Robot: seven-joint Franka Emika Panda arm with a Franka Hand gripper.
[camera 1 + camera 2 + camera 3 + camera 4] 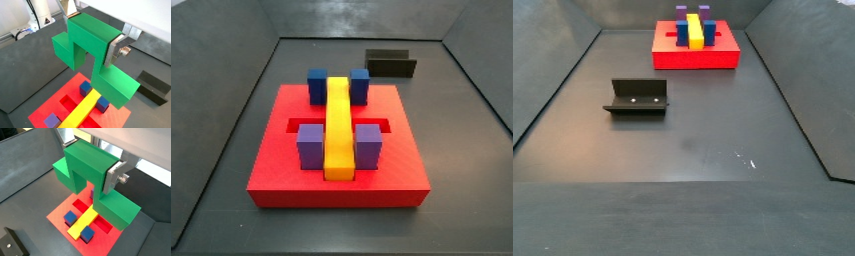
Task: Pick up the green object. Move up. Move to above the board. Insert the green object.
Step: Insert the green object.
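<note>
In both wrist views my gripper [92, 34] [91, 159] is shut on the raised middle span of the bright green bridge-shaped object [93, 55] [90, 175], held high in the air. Silver fingers [115, 48] [113, 177] press its sides. Far below lies the red board [59, 102] [65, 210] with its long yellow bar [83, 110] [83, 223] and blue and purple blocks. The green object hangs roughly above the board's edge. In both side views the board [291, 160] [714, 55] shows, but the gripper and green object are out of view.
The dark L-shaped fixture [637, 98] [390, 64] [155, 86] stands on the dark floor beside the board. Grey walls [225, 90] enclose the floor. Recessed slots [301, 125] lie open beside the yellow bar [338, 125].
</note>
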